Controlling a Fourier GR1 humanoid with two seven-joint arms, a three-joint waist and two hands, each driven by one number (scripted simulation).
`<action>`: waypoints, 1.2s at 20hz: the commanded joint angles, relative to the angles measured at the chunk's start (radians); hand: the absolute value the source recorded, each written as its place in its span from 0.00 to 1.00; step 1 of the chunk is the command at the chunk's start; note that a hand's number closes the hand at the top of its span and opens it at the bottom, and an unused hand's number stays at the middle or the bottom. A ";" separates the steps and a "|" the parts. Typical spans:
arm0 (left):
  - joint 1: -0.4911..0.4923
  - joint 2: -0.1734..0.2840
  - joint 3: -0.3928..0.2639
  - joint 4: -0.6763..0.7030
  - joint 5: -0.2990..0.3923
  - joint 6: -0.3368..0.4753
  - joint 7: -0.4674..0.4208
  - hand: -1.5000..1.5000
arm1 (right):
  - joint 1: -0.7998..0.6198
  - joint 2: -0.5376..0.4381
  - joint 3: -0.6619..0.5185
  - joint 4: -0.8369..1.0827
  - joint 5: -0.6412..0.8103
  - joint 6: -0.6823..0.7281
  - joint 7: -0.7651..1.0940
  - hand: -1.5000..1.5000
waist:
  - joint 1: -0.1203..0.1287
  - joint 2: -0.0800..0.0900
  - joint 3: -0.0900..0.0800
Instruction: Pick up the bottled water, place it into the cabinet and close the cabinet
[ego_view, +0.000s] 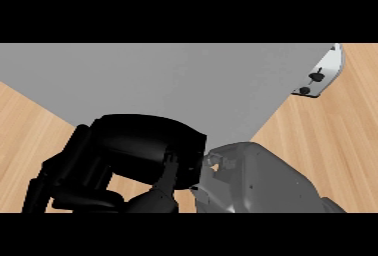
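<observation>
A grey cabinet (170, 80) fills the upper part of the head view, its top sloping across the wooden counter (325, 125); a door edge with two black knobs (310, 84) shows at upper right. One black hand (140, 150) looms at lower left, beside a grey forearm (258, 180). Whether it grips anything, and which hand it is, I cannot tell. The bottle is not visible.
</observation>
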 joint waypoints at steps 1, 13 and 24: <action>0.044 -0.058 0.025 -0.016 -0.050 -0.049 -0.025 0.00 | 0.003 0.000 -0.016 0.128 -0.056 0.025 -0.040 1.00 | -0.018 0.004 0.002; 0.066 -0.139 0.123 0.005 -0.050 -0.138 0.058 0.00 | 0.042 -0.084 -0.250 0.392 0.019 0.238 -0.125 1.00 | -0.036 0.006 0.002; 0.040 -0.196 0.144 -0.027 -0.075 -0.146 0.128 0.00 | -0.109 -0.084 -0.328 0.567 0.210 0.322 -0.331 1.00 | -0.022 0.009 0.001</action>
